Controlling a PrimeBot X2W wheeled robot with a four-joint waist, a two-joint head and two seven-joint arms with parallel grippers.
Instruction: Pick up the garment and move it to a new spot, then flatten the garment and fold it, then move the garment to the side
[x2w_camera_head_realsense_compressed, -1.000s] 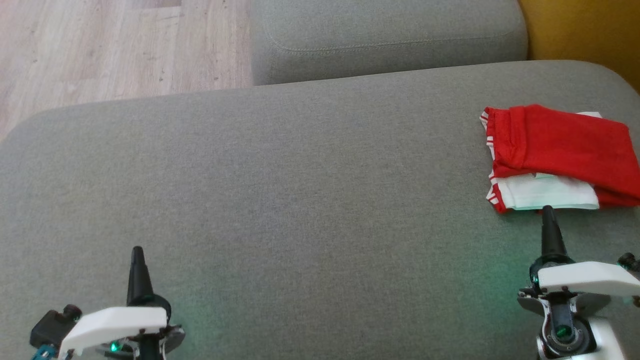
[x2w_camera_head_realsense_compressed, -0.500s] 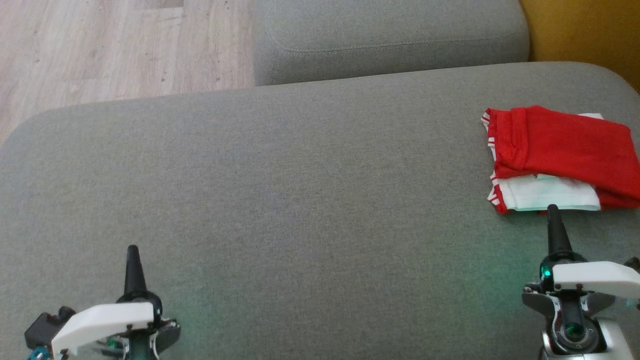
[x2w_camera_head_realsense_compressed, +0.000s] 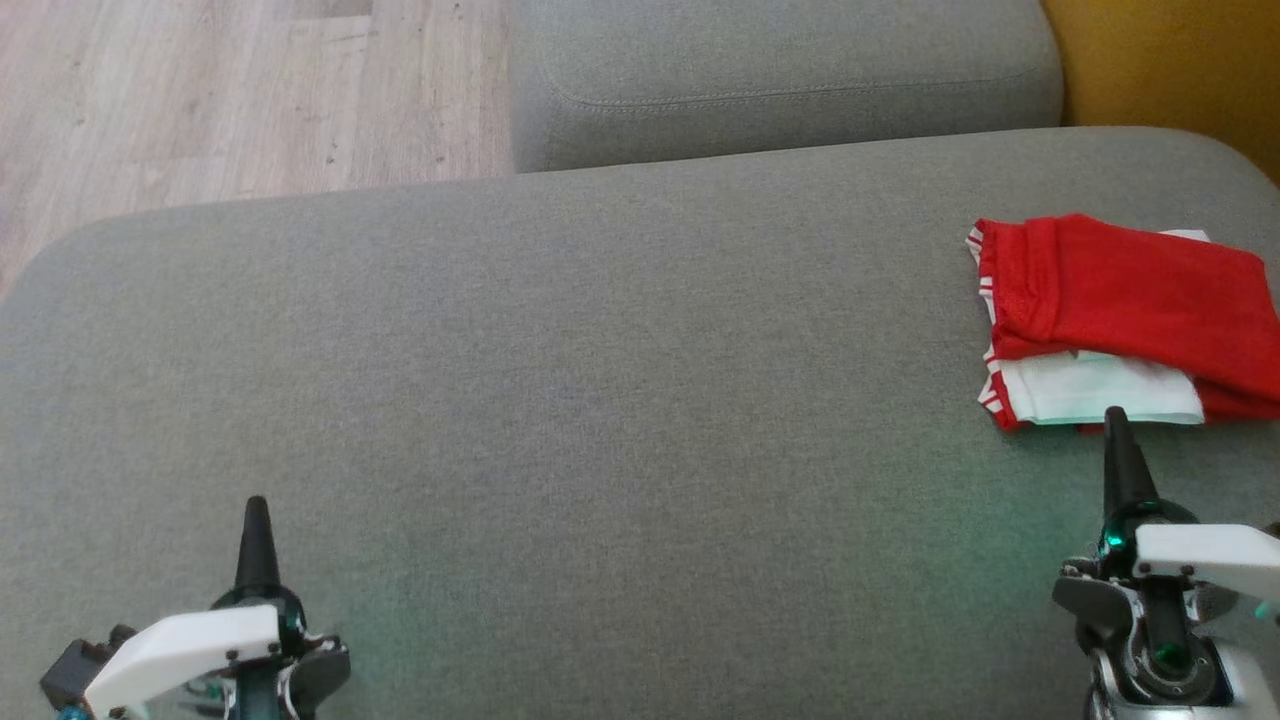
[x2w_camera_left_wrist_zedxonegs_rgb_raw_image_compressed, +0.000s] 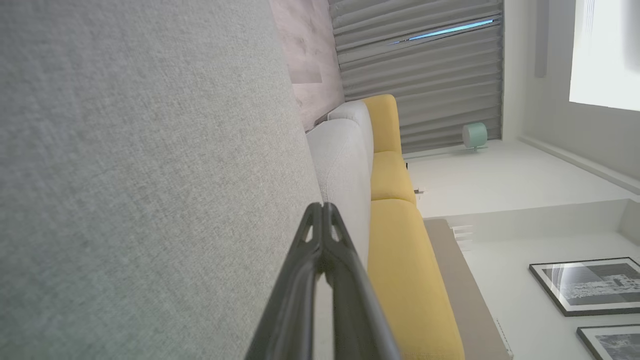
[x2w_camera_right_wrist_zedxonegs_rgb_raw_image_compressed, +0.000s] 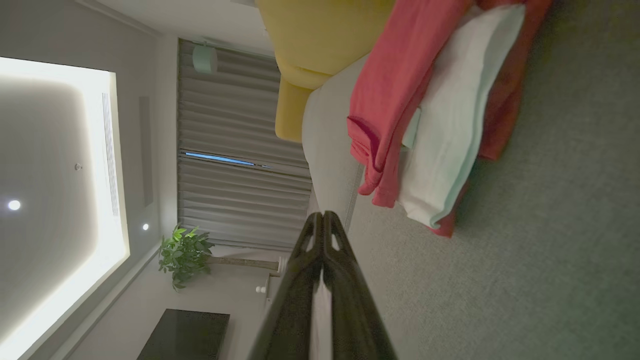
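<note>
A folded red and white garment (x2w_camera_head_realsense_compressed: 1110, 320) lies at the right side of the grey sofa seat (x2w_camera_head_realsense_compressed: 600, 380); the right wrist view shows the garment (x2w_camera_right_wrist_zedxonegs_rgb_raw_image_compressed: 440, 110) just beyond the fingertips. My right gripper (x2w_camera_head_realsense_compressed: 1115, 420) is shut and empty, its tip just short of the garment's near white edge, apart from it. In the right wrist view the right gripper (x2w_camera_right_wrist_zedxonegs_rgb_raw_image_compressed: 323, 216) has its fingers pressed together. My left gripper (x2w_camera_head_realsense_compressed: 256, 505) stands shut and empty at the lower left over bare seat, far from the garment. The left gripper (x2w_camera_left_wrist_zedxonegs_rgb_raw_image_compressed: 323, 207) also shows closed in the left wrist view.
Behind the seat stands a grey sofa cushion (x2w_camera_head_realsense_compressed: 780, 70). Wooden floor (x2w_camera_head_realsense_compressed: 220, 90) lies beyond the seat's far left edge. A yellow sofa (x2w_camera_head_realsense_compressed: 1170, 60) borders the back right corner.
Both grippers have shifted slightly sideways, away from each other. The whole picture has shifted a little, so the camera moved. The garment lies as before.
</note>
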